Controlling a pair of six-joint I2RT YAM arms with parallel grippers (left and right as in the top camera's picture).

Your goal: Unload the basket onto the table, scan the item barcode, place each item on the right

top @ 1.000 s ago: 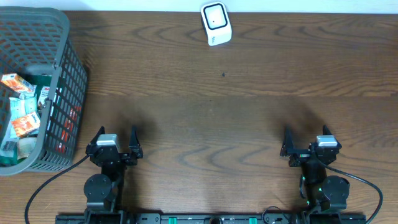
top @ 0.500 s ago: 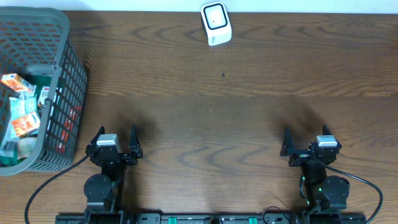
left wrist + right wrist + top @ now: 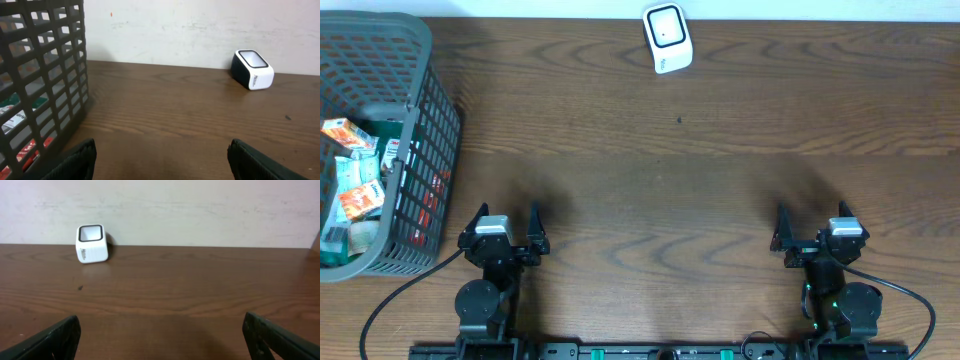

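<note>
Basket (image 3: 420,120) of grey mesh stands on the table (image 3: 660,180) just left of the left tool (image 3: 508,214) and reaches well ahead of it. It holds a jumble of small packets (image 3: 355,195), orange-and-white and green among them, piled against its near wall. The left tool and the right tool (image 3: 810,215) both sit high with fingers spread wide and nothing between them, and the white scanner (image 3: 667,38) lies far ahead of both, between their lines.

Black left tool (image 3: 162,150), black arms (image 3: 480,300), cables (image 3: 415,280).
</note>
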